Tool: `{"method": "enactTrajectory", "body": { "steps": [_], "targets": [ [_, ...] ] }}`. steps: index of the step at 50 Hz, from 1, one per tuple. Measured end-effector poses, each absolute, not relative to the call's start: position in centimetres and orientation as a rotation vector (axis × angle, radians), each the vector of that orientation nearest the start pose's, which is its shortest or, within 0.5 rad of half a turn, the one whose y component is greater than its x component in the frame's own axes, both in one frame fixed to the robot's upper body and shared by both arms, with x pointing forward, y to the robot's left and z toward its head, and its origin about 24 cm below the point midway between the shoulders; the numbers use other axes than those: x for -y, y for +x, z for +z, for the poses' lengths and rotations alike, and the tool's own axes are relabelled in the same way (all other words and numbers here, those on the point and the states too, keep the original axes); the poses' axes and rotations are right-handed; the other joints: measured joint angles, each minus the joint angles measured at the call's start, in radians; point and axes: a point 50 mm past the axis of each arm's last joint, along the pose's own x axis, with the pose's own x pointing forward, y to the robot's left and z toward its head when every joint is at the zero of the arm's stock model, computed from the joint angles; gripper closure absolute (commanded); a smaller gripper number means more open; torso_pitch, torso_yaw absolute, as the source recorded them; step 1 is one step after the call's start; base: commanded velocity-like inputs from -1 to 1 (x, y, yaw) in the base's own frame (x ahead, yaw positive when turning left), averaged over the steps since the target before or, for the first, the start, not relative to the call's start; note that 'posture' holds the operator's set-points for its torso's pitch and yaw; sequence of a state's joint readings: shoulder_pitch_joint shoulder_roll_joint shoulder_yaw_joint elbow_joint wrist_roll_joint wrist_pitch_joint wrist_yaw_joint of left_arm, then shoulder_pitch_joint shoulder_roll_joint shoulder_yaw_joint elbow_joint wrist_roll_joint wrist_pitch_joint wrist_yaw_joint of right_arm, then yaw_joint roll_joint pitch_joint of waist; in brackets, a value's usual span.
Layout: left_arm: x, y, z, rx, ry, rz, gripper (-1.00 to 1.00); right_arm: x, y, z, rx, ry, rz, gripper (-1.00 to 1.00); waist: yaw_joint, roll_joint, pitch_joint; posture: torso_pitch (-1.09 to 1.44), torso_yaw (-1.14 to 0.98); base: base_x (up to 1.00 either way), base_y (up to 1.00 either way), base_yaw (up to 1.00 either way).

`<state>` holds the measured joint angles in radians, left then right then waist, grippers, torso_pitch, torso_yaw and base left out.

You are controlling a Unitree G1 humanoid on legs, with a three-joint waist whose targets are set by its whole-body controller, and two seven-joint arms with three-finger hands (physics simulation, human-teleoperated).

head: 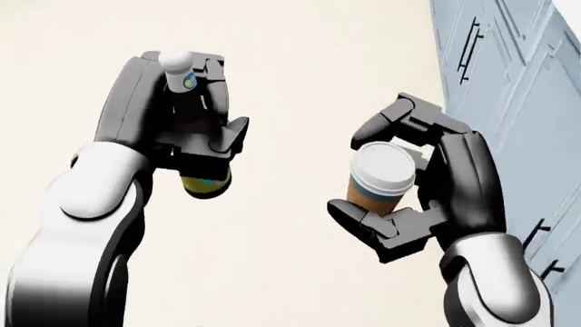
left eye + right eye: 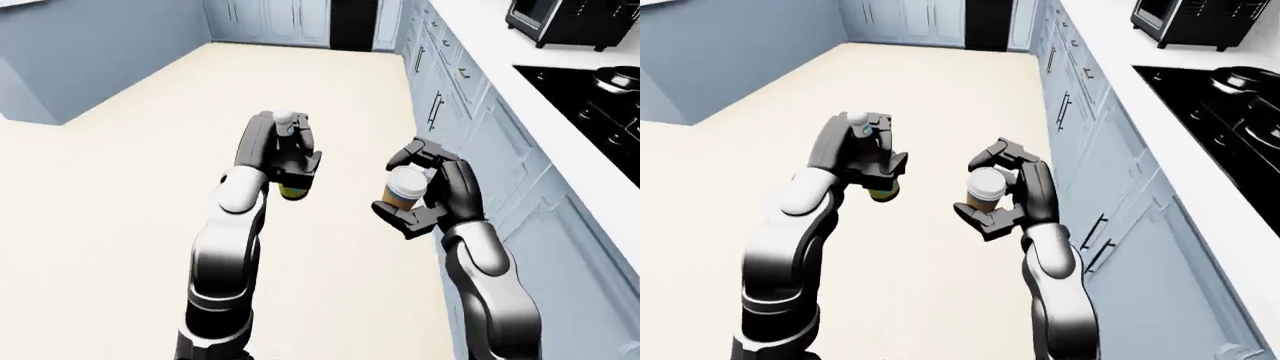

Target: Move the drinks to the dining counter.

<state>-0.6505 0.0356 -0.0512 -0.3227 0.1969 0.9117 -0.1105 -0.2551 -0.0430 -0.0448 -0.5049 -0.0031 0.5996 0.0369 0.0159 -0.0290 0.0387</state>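
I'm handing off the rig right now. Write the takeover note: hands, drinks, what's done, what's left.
Left hand: shut on the bottle, white cap up.
Right hand: shut on the lidded coffee cup, held upright.
Both drinks are in the air over the bare floor; the cabinet run with the stove lies along the right edge of the left-eye view.
Done: both drinks picked up.
Left: find the dining counter, not identifiable in these views, walk there and set both down.
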Motion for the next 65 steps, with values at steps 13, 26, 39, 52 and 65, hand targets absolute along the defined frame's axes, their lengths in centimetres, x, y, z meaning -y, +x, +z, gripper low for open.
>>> {"method": "enactTrajectory", "body": {
  "steps": [13, 26, 39, 52, 65],
  "targets": [
    [-12.4, 31.3, 21.5, 0.066, 0.227, -0.033, 1.0, 13.0, 26.7, 17.2, 0.191, -0.014, 0.137, 1.0, 0.04, 0.053, -0.014, 0.0, 0.0, 0.0, 0.0, 1.0],
    [-11.6, 31.2, 21.2, 0.066, 0.225, -0.081, 1.0, 13.7, 26.7, 17.3, 0.19, -0.019, 0.103, 1.0, 0.003, -0.067, -0.007, 0.0, 0.0, 0.04, 0.14, 0.77],
    [-11.8, 31.1, 21.3, 0.092, 0.223, -0.074, 1.0, 13.4, 26.4, 17.0, 0.186, -0.003, 0.121, 1.0, -0.032, 0.088, 0.016, 0.0, 0.0, 0.9, 0.01, 0.0],
    [-11.0, 30.9, 21.1, 0.086, 0.227, -0.108, 1.0, 14.2, 26.6, 16.7, 0.172, -0.007, 0.09, 1.0, -0.015, -0.009, 0.03, 0.0, 0.0, 1.0, 0.0, 0.0],
    [-11.8, 29.7, 21.0, 0.134, 0.233, -0.097, 1.0, 14.9, 27.5, 18.8, 0.245, 0.011, 0.039, 1.0, -0.012, 0.056, 0.016, 0.0, 0.0, 1.0, 0.0, 0.0]
  ]
}}
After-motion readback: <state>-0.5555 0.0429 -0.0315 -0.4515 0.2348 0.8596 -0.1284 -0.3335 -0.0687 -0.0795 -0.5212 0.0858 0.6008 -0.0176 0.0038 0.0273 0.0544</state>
